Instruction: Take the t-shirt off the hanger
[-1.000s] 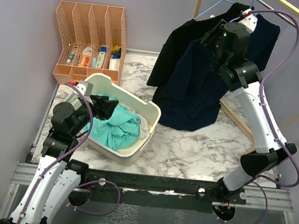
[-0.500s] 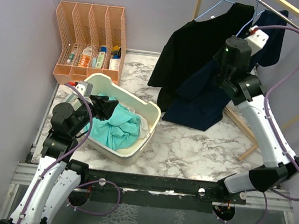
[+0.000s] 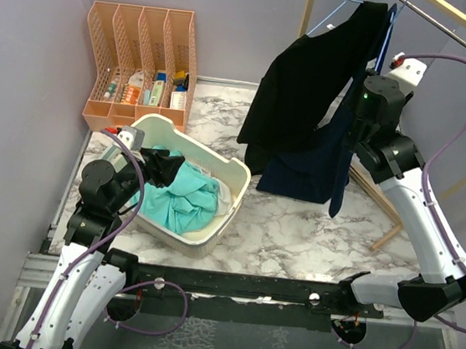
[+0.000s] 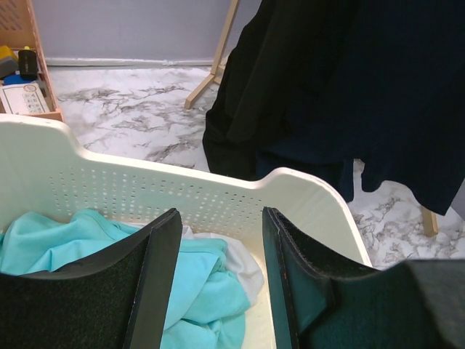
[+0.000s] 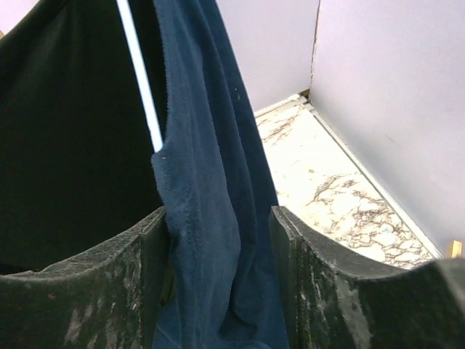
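A navy t-shirt hangs bunched and twisted from a hanger on the rail, beside a black t-shirt on its own light blue hanger. My right gripper is at the navy shirt's upper right side. In the right wrist view the gripper is open, with a fold of navy fabric hanging between its fingers and a white hanger rod just above. The black shirt fills the left of that view. My left gripper is open and empty over the basket, as the left wrist view also shows.
A white laundry basket holding teal cloth sits at the front left. A peach file organizer with small items stands at the back left. The wooden rack's post, rail and foot stand at the right.
My right gripper has come down and to the right from the hanger's top. The navy shirt went from spread wide to bunched and narrow. The left arm has not moved.
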Tool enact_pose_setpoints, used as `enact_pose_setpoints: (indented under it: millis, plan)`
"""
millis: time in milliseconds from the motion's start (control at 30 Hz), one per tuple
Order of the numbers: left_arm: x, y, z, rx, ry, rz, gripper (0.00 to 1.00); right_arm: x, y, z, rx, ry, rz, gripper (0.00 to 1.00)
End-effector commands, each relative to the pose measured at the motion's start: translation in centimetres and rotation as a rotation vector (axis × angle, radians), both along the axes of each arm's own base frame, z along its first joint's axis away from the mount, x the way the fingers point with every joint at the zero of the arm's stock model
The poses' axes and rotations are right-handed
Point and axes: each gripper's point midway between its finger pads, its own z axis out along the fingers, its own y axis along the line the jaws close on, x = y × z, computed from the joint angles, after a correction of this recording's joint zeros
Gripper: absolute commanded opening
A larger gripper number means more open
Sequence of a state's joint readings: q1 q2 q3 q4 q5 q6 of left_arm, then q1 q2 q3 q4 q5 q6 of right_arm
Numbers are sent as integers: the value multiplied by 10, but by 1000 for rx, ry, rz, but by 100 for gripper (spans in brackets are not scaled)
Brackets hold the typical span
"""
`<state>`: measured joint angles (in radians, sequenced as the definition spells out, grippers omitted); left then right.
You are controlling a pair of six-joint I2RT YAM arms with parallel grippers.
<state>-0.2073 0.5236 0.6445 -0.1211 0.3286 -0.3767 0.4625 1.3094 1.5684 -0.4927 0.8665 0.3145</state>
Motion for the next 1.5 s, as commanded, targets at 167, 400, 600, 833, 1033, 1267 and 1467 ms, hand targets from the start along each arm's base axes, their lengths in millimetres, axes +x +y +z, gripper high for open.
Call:
enact_pose_setpoints:
  millis: [167, 400, 600, 833, 1033, 1267, 1467]
  plan:
    - [-2, -4, 4, -10, -21, -21, 51, -2, -10, 17, -21, -47, -41, 19]
    - [-2, -4, 4, -9, -22, -22, 51, -20, -31, 65, -51, -218, -103, 1]
    - [-3, -4, 5, -8, -27, -22, 51, -33, -34, 104, -60, -334, -67, 1]
    - [-3, -3, 6, -7, -36, -21, 52, -40, -34, 109, -35, -376, -49, 1]
    - [-4, -3, 7, -6, -42, -22, 52, -57, -30, 118, 29, -426, 36, 1]
    - [-7, -9, 10, -12, -63, -64, 64, -79, -12, 96, 90, -290, 205, 1]
    - [-9, -18, 11, -33, -68, -115, 72, -109, -18, 88, 83, -345, 268, 1]
